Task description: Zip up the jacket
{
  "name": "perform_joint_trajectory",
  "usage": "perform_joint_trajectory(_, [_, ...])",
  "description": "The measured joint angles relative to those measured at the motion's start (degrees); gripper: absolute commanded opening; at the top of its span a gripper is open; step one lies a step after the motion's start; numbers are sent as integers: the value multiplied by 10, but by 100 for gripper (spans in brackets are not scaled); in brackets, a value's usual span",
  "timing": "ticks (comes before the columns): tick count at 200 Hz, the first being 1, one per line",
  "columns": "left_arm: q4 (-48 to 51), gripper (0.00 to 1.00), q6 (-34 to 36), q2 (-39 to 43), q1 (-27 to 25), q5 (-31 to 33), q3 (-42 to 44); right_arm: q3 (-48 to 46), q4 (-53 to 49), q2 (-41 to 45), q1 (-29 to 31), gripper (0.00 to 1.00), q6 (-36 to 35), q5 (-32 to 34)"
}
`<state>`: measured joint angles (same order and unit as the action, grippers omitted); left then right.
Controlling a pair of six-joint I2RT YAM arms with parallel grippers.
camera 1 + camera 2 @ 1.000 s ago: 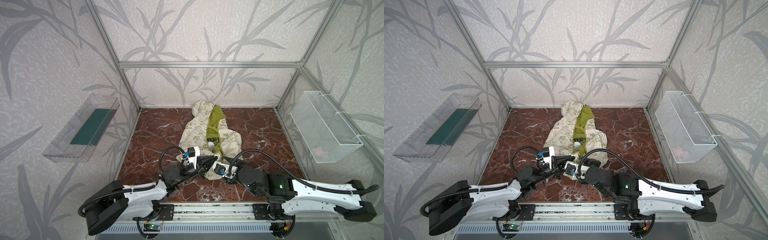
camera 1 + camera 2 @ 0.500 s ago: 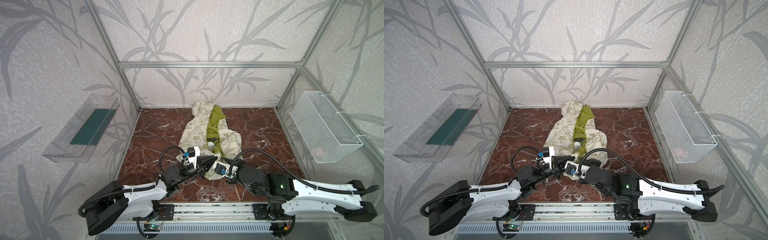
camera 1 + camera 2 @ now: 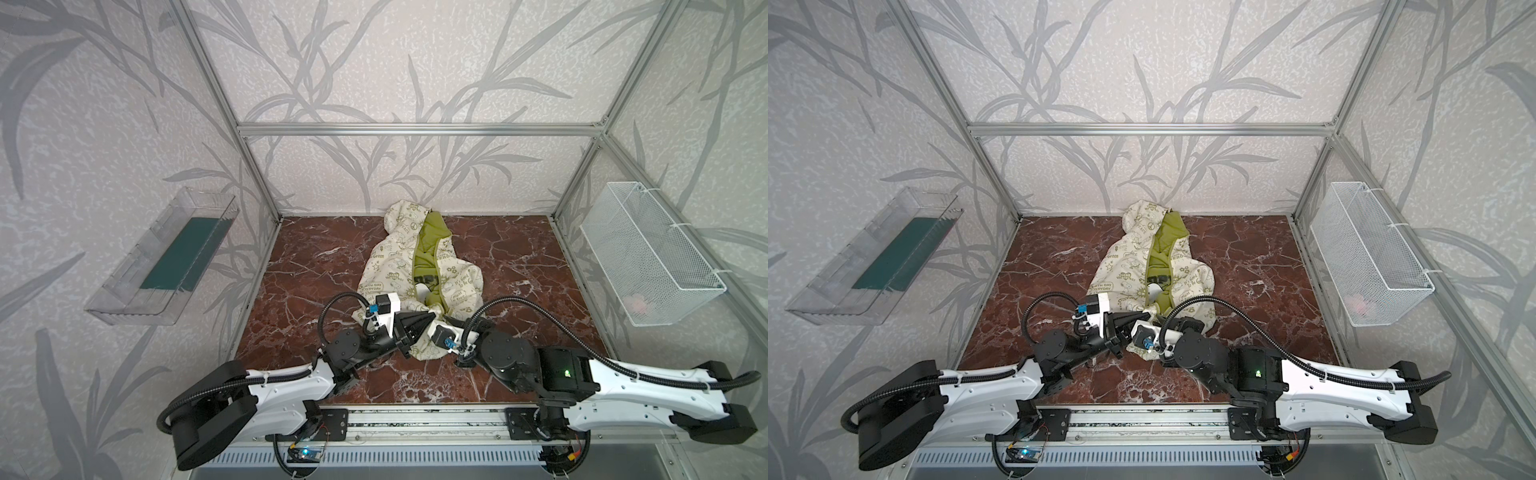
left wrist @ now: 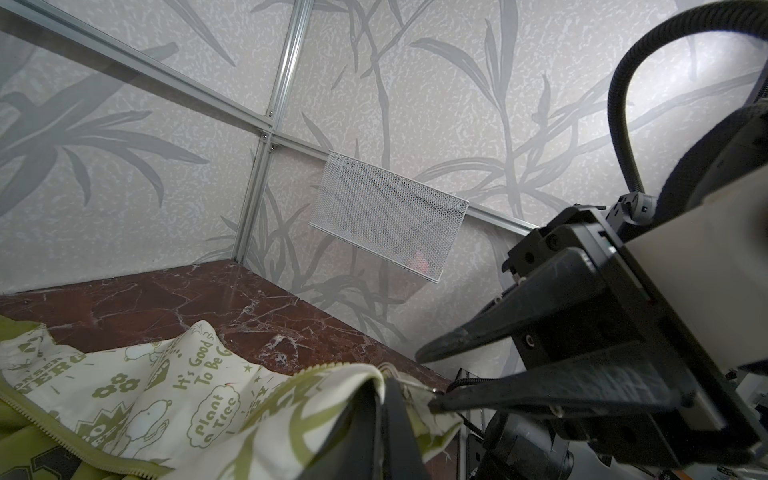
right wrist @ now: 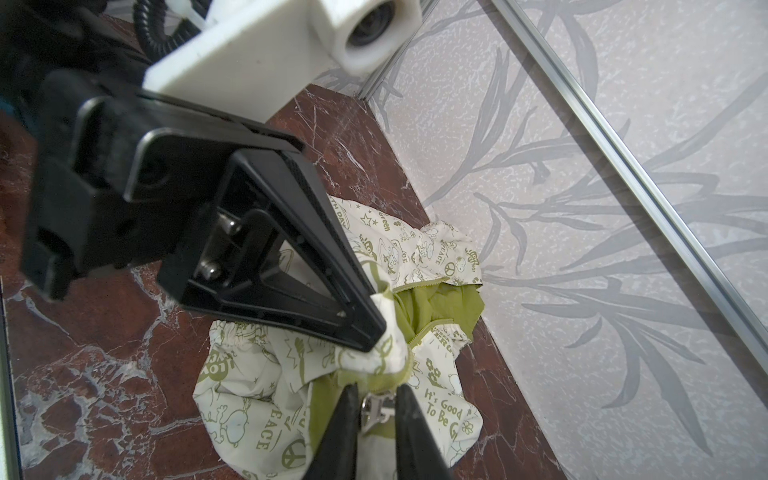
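Two end effectors meet at 6 o'clock on the red-brown marble counter (image 3: 316, 257): the left end effector (image 5: 374, 336) is clamped on a hem corner of the small cream hooded jacket printed in olive green (image 3: 384, 266), probably to keep it taut, while the right end effector (image 5: 377, 390) narrowly straddles the silver zipper pull (image 5: 376, 411), gripping it or not I cannot tell. The jacket runs, front open, toward 12 o'clock. Only the right wrist view shows that pull; both top views give the whole jacket.
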<state>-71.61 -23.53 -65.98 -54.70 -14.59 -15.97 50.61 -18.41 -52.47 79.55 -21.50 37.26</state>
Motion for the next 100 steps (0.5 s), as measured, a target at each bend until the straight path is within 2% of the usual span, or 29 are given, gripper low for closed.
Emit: perform_joint_trajectory(100, [0,0,0,0,0,0,0,0,-4,4,-7,10,9,-1])
